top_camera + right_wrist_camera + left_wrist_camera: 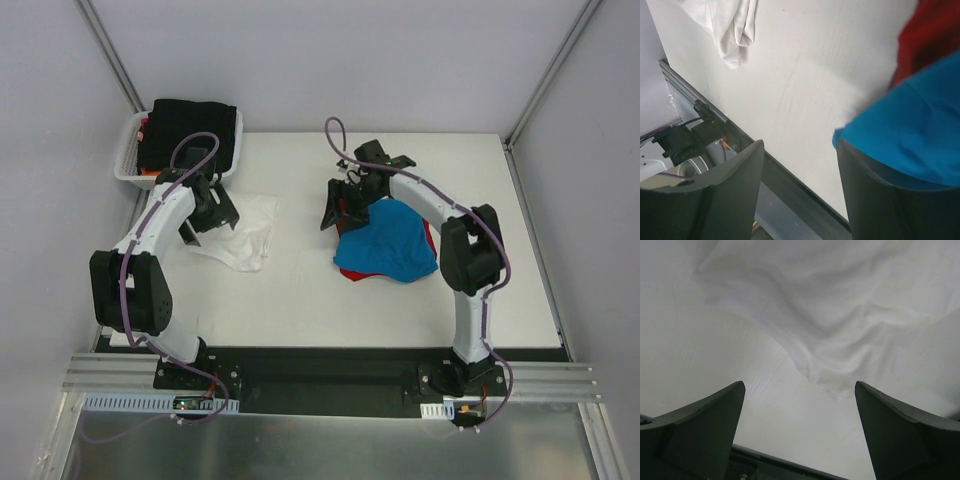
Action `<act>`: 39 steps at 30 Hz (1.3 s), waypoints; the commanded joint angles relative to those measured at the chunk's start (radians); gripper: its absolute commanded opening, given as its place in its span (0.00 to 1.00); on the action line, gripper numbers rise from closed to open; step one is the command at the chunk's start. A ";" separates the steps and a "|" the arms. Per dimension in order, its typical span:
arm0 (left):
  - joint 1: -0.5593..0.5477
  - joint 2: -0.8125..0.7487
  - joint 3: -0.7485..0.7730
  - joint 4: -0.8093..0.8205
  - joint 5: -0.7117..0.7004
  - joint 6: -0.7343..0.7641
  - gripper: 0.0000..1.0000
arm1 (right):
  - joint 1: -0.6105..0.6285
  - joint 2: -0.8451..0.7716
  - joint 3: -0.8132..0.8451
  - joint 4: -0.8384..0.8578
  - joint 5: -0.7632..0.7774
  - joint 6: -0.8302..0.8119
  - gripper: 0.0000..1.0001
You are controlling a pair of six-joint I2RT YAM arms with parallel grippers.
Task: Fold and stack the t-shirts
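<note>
The crumpled white t-shirt [247, 235] lies on the left of the table; it fills the upper part of the left wrist view [840, 315]. My left gripper [210, 213] is open and empty over its left edge, jaws wide [800, 385]. The blue t-shirt [388, 247] lies bunched at centre right on top of a red t-shirt [430, 236]. My right gripper [340, 210] is open and empty at the blue shirt's upper left edge [800, 145]. The right wrist view shows the blue t-shirt [912, 132] beside the right finger, the red t-shirt [935, 35] and the white t-shirt [735, 27].
A white lattice basket [128, 160] stands at the back left corner with a black t-shirt [195, 125] piled in it and a bit of orange [150, 172] showing. Bare table [300, 290] lies between the two shirt piles. The black front rail [790, 185] borders the table.
</note>
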 commanded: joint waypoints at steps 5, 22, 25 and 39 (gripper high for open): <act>0.070 -0.017 -0.149 0.083 0.022 0.069 0.91 | 0.091 0.158 0.012 0.288 -0.139 0.131 0.68; 0.167 0.077 -0.080 0.241 0.262 0.150 0.37 | 0.202 0.253 0.157 0.276 -0.133 0.192 0.35; 0.144 0.072 -0.045 0.249 0.306 0.168 0.00 | 0.200 0.204 0.168 0.189 -0.119 0.136 0.33; 0.124 0.178 -0.034 0.243 0.150 0.241 0.00 | 0.196 0.009 0.058 0.006 0.000 -0.028 0.31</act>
